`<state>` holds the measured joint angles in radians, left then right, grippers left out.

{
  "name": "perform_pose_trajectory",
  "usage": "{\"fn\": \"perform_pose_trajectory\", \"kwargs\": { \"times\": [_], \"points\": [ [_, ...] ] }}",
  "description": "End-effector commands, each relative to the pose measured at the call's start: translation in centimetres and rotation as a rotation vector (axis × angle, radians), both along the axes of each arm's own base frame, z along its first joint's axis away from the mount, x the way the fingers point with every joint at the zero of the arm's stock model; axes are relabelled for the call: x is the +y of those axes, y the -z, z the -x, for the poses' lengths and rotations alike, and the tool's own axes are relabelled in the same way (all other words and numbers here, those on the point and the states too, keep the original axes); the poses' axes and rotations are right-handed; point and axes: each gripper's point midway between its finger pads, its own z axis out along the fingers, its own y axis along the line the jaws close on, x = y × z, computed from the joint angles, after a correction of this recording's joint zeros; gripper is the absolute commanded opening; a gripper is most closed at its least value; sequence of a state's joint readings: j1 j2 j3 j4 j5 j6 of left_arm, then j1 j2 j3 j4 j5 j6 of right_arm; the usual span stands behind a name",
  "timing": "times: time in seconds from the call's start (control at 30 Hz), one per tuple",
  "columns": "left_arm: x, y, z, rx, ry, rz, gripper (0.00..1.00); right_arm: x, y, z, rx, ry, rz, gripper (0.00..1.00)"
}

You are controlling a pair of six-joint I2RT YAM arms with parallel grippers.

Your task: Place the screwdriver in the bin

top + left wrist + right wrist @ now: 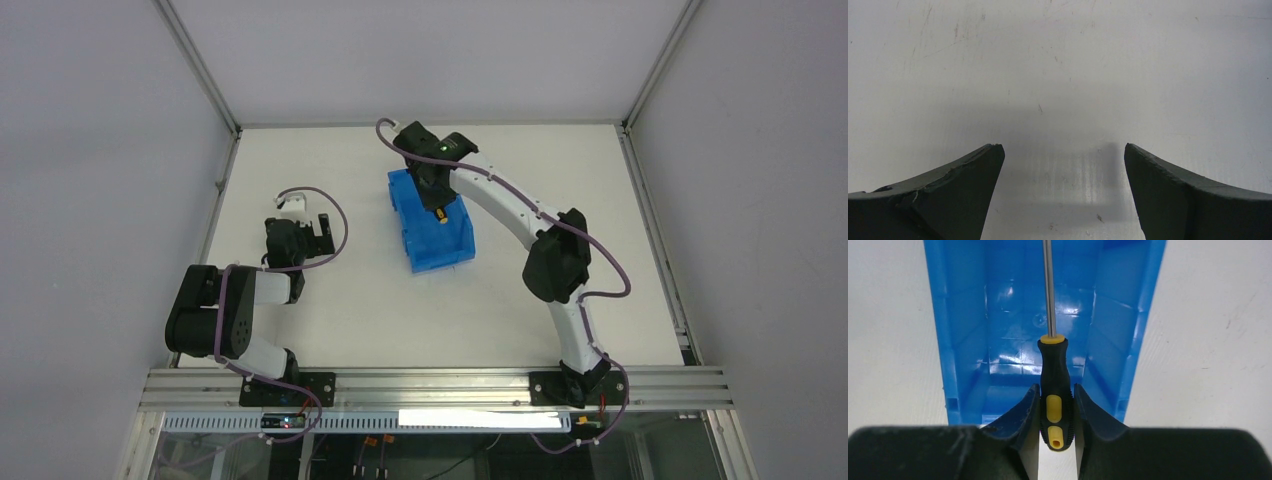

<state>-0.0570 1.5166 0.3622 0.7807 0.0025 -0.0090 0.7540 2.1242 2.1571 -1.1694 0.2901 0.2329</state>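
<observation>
The right fingers pinch the small black-and-yellow-handled screwdriver near its butt, its shaft pointing over the open inside of the bright blue rectangular plastic bin (carried there, by my judgement; only lowering and release remain). The right arm stretches far across the white table. The left fingers are spread wide and hold nothing.

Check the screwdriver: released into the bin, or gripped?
Gripped, not released. The right gripper is shut on the screwdriver handle, held over the bin; its visible floor is bare.

Left hand wide; right hand tight.
</observation>
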Motion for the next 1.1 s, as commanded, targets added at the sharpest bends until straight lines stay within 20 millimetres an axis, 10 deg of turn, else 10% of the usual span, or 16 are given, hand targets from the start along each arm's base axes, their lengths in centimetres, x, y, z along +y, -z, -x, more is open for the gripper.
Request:
{"fn": "perform_pose_trajectory", "kwargs": {
  "times": [0.0, 0.57, 1.07],
  "points": [
    [0.0, -1.7, -0.9, -0.056, 0.004, 0.006, 1.0, 1.3, 2.5, 0.1, 0.018, 0.012, -0.034, 0.0],
    [0.0, -1.7, -0.9, -0.056, 0.004, 0.006, 1.0, 1.8, 12.1, 0.3, 0.093, 0.02, 0.004, 0.01],
    [0.0, -1.7, -0.9, -0.056, 0.004, 0.006, 1.0, 1.9, 3.7, -0.1, -0.042, -0.008, -0.057, 0.49]
  ]
}}
